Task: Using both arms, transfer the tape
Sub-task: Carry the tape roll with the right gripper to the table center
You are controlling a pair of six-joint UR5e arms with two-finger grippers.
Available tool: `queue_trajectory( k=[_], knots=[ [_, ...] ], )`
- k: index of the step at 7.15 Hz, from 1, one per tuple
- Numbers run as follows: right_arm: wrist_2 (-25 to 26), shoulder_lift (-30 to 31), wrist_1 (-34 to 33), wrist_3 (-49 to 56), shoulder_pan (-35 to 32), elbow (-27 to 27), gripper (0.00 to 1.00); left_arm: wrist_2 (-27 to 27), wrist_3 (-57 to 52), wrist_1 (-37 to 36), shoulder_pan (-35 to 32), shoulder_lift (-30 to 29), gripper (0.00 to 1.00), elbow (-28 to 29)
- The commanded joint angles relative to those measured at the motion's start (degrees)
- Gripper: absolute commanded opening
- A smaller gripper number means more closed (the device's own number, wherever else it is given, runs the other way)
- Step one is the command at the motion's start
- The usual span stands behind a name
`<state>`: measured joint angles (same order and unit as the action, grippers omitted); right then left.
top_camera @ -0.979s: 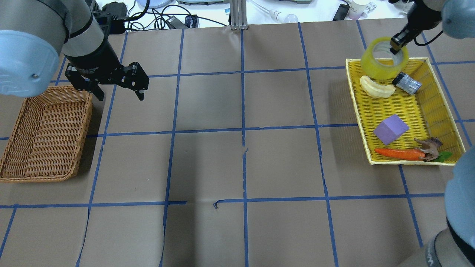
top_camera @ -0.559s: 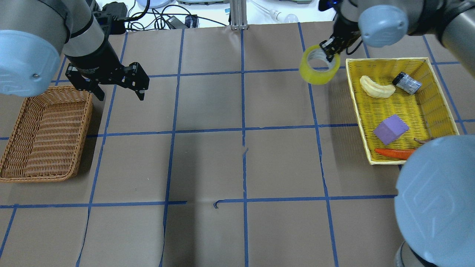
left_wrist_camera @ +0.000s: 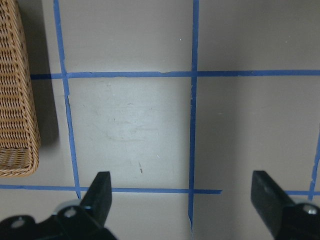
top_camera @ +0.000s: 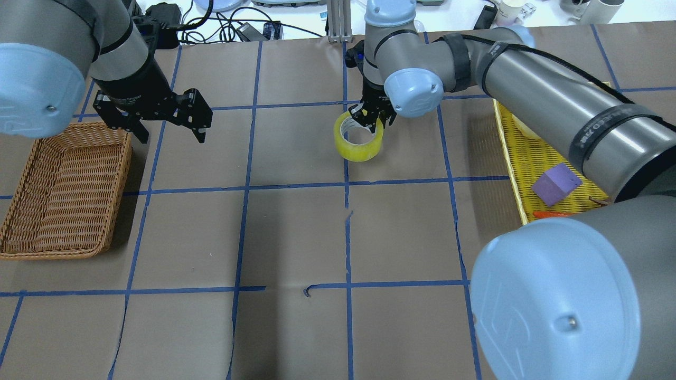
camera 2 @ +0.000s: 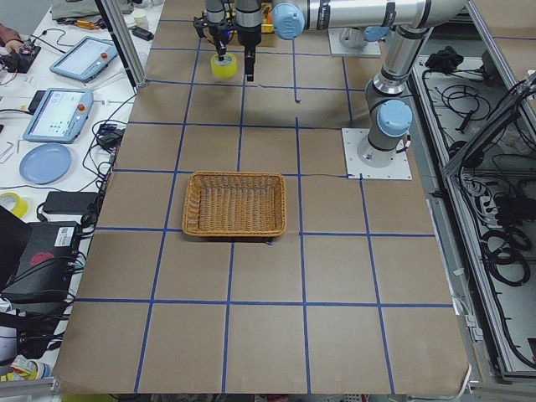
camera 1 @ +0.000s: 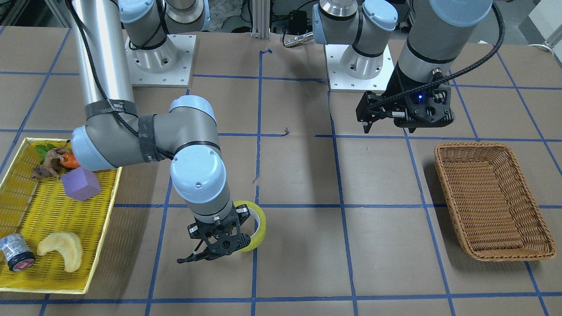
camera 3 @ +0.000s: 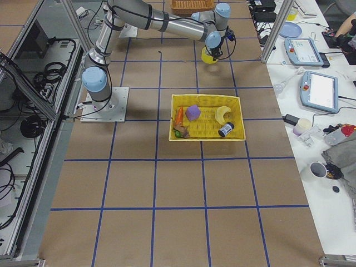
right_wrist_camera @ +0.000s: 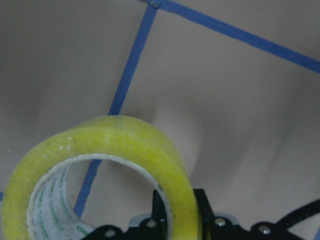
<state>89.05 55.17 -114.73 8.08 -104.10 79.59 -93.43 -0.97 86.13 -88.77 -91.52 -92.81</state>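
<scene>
The yellow tape roll hangs from my right gripper, which is shut on the ring's wall, one finger inside the core. It is held just above the brown paper near the table's centre line, far side. It also shows in the front view and in the right wrist view, with the gripper below it. My left gripper is open and empty, hovering beside the wicker basket. The left wrist view shows its open gripper over bare paper.
A yellow tray on my right side holds a purple block, a banana piece, a small dark cylinder, a carrot and a brown figure. The wicker basket has nothing in it. Cables and devices lie beyond the far edge.
My right arm has carried the tape leftward from above the yellow tray to the table's middle. The left arm has not moved.
</scene>
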Motion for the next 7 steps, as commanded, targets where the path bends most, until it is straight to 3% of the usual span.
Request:
queue_trajectory(
  k=[1, 4, 5, 6, 7],
  knots=[
    [-0.4, -0.6, -0.1, -0.7, -1.5, 2.0, 0.0, 0.1, 0.0, 0.0, 0.0, 0.0, 1.0, 0.0],
    [-0.5, -2.7, -4.4, -0.8, -1.6, 2.0, 0.0, 0.0, -0.1, 0.0, 0.0, 0.0, 1.0, 0.0],
    [-0.5, -3.2, -4.9, -0.8, -1.6, 1.9, 0.06, 0.1, 0.0, 0.0, 0.0, 0.0, 1.0, 0.0],
    [-0.5, -3.3, -5.4, -0.7, -1.6, 1.8, 0.86, 0.1, -0.1, 0.0, 0.0, 0.0, 1.0, 0.0],
    [-0.5, -2.9, -5.6, -1.0, -1.5, 1.3, 0.94, 0.0, 0.0, 0.0, 0.0, 0.0, 1.0, 0.0]
  ],
)
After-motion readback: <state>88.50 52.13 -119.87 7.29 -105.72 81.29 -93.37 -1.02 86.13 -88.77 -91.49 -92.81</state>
